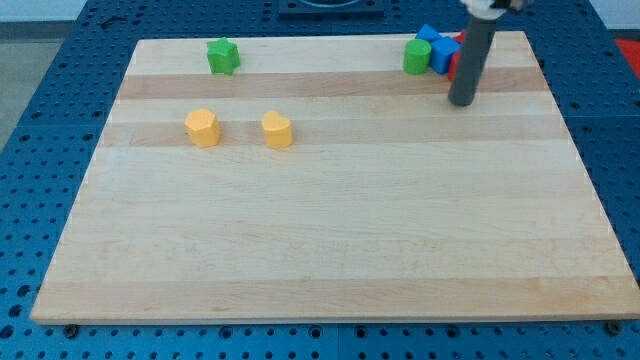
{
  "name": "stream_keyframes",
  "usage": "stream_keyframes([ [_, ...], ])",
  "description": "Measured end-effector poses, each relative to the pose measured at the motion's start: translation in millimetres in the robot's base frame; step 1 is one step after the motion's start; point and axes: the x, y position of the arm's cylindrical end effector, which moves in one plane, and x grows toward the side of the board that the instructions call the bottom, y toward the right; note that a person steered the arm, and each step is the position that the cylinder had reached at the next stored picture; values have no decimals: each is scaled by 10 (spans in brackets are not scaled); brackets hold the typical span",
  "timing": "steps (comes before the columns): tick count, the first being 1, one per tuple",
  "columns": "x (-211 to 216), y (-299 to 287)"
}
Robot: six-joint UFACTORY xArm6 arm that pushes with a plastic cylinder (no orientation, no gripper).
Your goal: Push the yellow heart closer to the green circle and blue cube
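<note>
The yellow heart (277, 130) lies on the wooden board at the upper left of centre. The green circle (417, 56) and the blue cube (444, 55) sit touching each other near the board's top right edge, with another blue block (428, 36) just behind them. My tip (462, 101) rests on the board just below and to the right of the blue cube, far to the right of the yellow heart. The rod partly hides a red block (455, 66) beside the blue cube.
A yellow hexagon block (202, 128) lies left of the heart. A green star block (223, 56) sits near the board's top left. The wooden board (330, 240) lies on a blue perforated table.
</note>
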Motion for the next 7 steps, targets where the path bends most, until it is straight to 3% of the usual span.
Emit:
stream_keyframes([
  [2, 758, -1224],
  [3, 856, -1902],
  [4, 724, -2256],
  [7, 504, -2519],
])
